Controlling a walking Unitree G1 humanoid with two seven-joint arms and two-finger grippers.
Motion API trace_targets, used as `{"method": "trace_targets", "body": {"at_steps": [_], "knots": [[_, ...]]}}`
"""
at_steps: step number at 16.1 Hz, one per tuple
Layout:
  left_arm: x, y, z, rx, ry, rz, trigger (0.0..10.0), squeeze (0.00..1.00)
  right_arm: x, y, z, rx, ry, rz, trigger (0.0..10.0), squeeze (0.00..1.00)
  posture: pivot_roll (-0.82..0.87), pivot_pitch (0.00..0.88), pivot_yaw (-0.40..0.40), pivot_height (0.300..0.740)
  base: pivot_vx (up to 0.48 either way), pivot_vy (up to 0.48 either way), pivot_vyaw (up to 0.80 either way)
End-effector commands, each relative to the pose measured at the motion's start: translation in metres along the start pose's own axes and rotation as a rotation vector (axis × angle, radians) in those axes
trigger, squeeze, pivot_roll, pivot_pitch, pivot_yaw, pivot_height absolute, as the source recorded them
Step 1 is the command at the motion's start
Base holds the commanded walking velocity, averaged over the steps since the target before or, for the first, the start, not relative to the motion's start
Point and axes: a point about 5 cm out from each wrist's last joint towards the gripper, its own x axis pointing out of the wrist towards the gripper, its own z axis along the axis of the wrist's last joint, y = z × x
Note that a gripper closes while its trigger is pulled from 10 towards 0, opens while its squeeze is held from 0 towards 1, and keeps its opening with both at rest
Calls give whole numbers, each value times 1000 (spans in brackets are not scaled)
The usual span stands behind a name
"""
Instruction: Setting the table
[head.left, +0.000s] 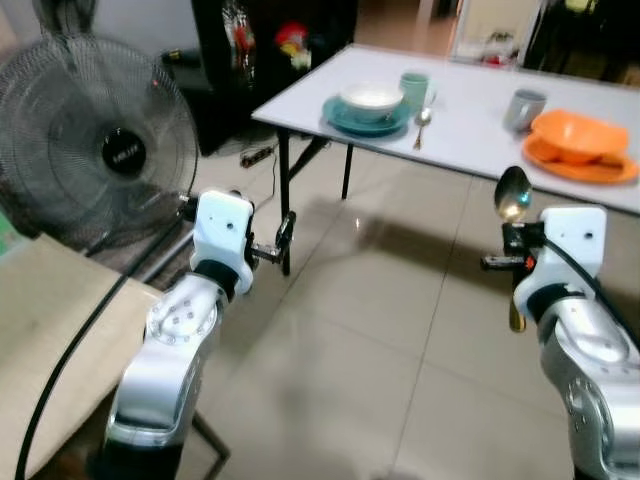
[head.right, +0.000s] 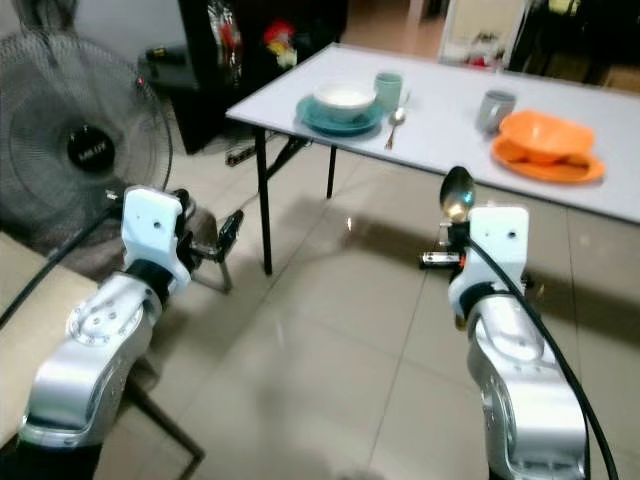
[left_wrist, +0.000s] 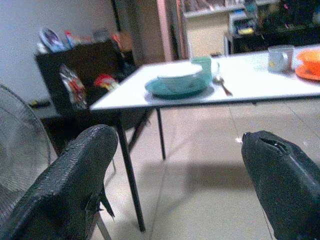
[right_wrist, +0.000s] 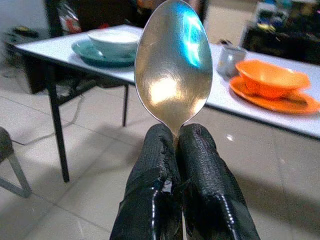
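**Spoon held upright, table ahead across open floor**

The white table (head.left: 470, 120) stands far and to the right, its near edge running on a slant from the left corner above the black legs (head.left: 284, 200) toward the right frame edge. Between that edge and the robot lies a broad stretch of bare tiled floor (head.left: 370, 330) — open room in front of both arms. On the left, a standing fan (head.left: 95, 150) crowds the near-left side, and a beige surface (head.left: 60, 330) fills the near-left corner under the left arm.

The right gripper (right_wrist: 175, 145) is closed on one spoon (right_wrist: 172, 65), pinching the neck just below the bowl, which stands upright above the fingers. It hangs over the floor, short of the table's near edge.

The left gripper (left_wrist: 177, 165) is spread wide with nothing between its fingers, pointing toward the table's left corner.

On the table, counted: two bowls — a white bowl (head.left: 371, 98) on a teal plate (head.left: 366, 117) at the left end, an orange bowl (head.left: 578, 136) on an orange plate (head.left: 583, 165) at the right. Two cups: a green cup (head.left: 414, 88) just behind the teal plate and a grey mug (head.left: 524, 108) beside the orange set. A second spoon (head.left: 421, 125) lies just right of the teal plate.
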Motion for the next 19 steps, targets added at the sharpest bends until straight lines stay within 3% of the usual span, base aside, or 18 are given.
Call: {"method": "trace_targets", "body": {"at_steps": [1, 6, 14, 19], "knots": [[2, 0, -1, -7, 9, -7, 10000, 0, 1, -3, 0, -2, 8, -13, 10000, 0, 57, 0, 31, 740, 289, 0, -800], [1, 3, -2, -9, 11, 5, 10000, 0, 4, -3, 1, -19, 16, -5, 10000, 0, 50, 0, 25, 740, 289, 0, -800], [2, 4, 1, -3, 2, 2, 10000, 0, 12, 5, 2, 26, 9, 57, 10000, 0, 69, 0, 26, 740, 312, 0, 0], [5, 1, 0, -10, 2, -22, 10000, 0, 6, 10, -2, 39, 34, 61, 10000, 0, 38, 0, 42, 740, 347, 0, 0]]}}
